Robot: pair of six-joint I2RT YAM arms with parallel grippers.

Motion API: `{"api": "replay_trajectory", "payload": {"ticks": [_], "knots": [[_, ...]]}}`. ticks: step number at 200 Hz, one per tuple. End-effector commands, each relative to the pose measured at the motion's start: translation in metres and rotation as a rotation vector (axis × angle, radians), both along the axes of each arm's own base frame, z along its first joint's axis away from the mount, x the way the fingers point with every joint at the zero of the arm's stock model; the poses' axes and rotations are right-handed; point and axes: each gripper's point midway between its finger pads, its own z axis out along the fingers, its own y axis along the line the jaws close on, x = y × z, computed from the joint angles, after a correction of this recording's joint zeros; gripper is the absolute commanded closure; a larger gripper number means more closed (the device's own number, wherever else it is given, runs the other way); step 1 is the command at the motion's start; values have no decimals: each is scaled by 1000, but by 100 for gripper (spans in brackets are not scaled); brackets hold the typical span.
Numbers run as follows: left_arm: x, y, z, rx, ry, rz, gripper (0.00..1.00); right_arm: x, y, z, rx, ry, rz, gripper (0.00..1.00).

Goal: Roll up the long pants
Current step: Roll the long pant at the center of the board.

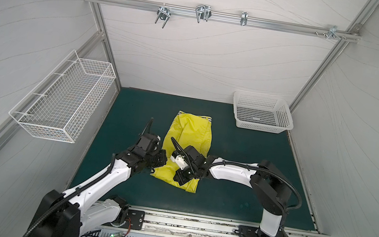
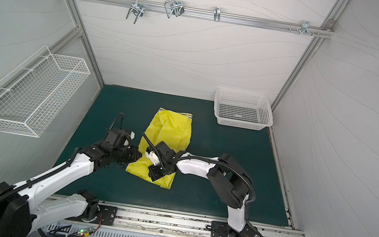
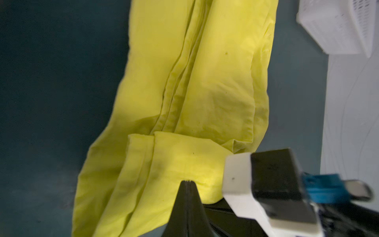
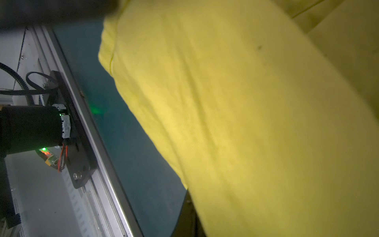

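The roll of the long pants looks barely begun: left gripper and right gripper, jaws closed at the leg ends, should next turn the fold evenly toward the waistband.

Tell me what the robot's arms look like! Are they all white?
Not all white! The left arm and right arm have smooth white shells with chunky black joints. A black ribbed hose runs along each one. The left gripper is black and narrows to a thin point; the right gripper is black too, with a white-and-black camera box beside it.
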Motion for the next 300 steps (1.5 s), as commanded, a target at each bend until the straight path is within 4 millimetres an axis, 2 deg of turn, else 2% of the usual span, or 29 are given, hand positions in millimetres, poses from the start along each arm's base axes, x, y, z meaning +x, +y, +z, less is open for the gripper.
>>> {"api": "replay_trajectory", "payload": {"ticks": [1, 23, 32, 44, 56, 75, 96, 127, 157, 196, 222, 230, 236, 243, 259, 267, 300], "knots": [[11, -7, -17, 46, -9, 17, 100, 6, -5, -8, -23, -12, -14, 100], [19, -3, -38, 81, 16, 53, 100, 8, -14, -4, -50, -50, -21, 99], [23, -3, -43, 82, 17, 56, 100, 7, -20, 0, -53, -70, -29, 87], [27, -3, -50, 72, 29, 54, 100, 5, -29, 8, -53, -116, -31, 81], [31, -3, -55, 46, 46, 63, 100, 1, -38, 14, -70, -205, -18, 62], [37, -4, -62, -4, 65, 59, 100, -15, -45, 23, -109, -431, 84, 39], [40, -7, -68, 4, 92, 23, 100, -29, -47, 33, -170, -728, 206, 25], [43, -8, -72, 1, 98, -4, 100, -34, -45, 19, -273, -982, 390, 18], [44, -4, -74, -26, 111, -9, 100, -18, -45, 5, -333, -1111, 420, 17], [42, -1, -76, -44, 120, -9, 100, 1, -34, -11, -414, -1284, 463, 16], [43, -1, -77, -54, 123, -10, 100, 13, -24, -31, -461, -1360, 508, 18], [43, 0, -77, -54, 126, -10, 100, 18, -23, -37, -480, -1375, 514, 23], [42, 0, -77, -56, 126, -10, 100, 21, -22, -40, -492, -1385, 519, 31], [42, 1, -78, -56, 129, -12, 100, 23, -23, -45, -502, -1379, 533, 45], [41, 2, -76, -60, 130, -13, 100, 23, -26, -53, -504, -1317, 542, 88], [40, 3, -75, -61, 129, -12, 100, 23, -28, -52, -489, -1285, 532, 100], [35, 6, -62, -58, 124, -6, 100, 14, -37, -35, -407, -1181, 488, 100]]}}
